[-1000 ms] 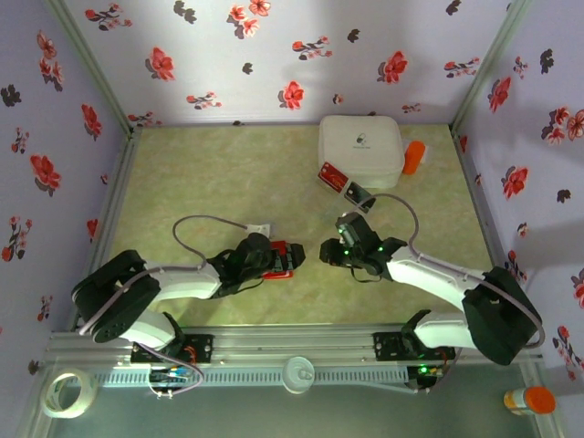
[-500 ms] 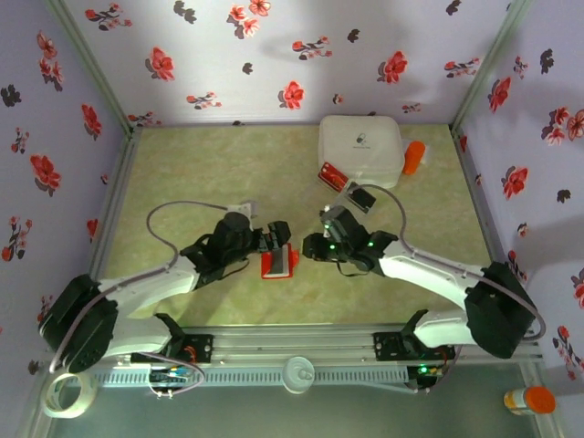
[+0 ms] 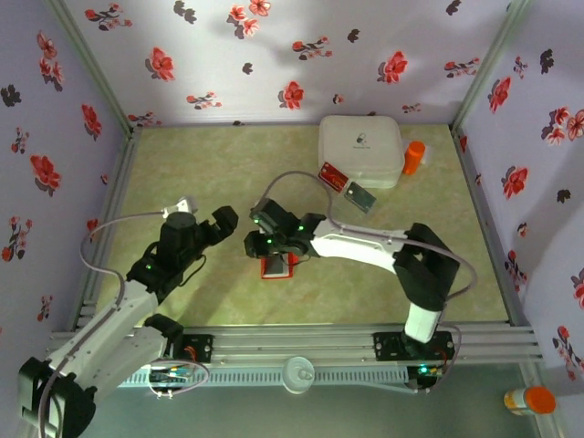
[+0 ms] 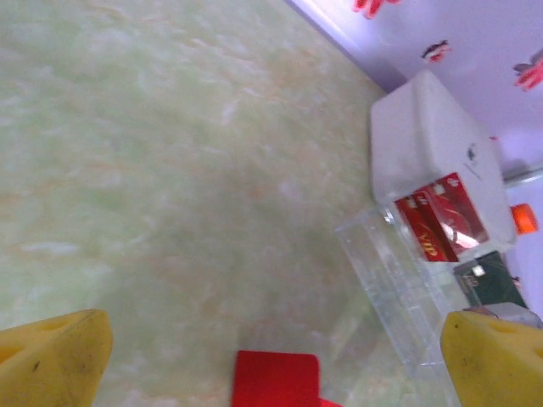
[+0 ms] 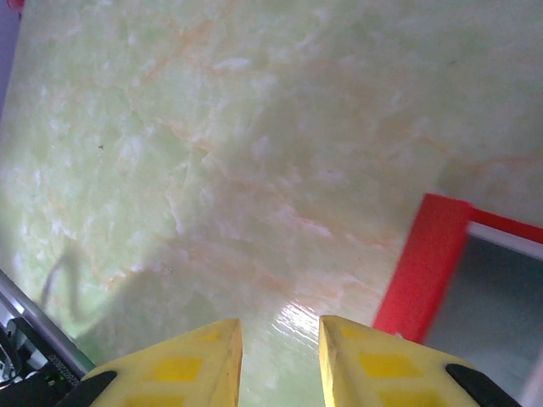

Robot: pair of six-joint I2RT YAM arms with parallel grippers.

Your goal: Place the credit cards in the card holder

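From above: the left gripper stands spread wide over the left half of the table, with nothing between its fingers. The right arm reaches across the middle, and the right gripper sits just off the left edge of the card holder. That holder lies open near the table's centre, a little toward the near edge. Two credit cards lie toward the far right corner, against the front of the white box, and an orange bottle stands beside the box.

Left wrist now: the yellow fingertips are far apart and empty. A corner of the card holder shows at the bottom, with a clear tray beyond it. The red card and the dark card are next to the box.

Right wrist: the fingers are narrowly parted, gripping nothing, over bare table. The holder's red border is just to their right.
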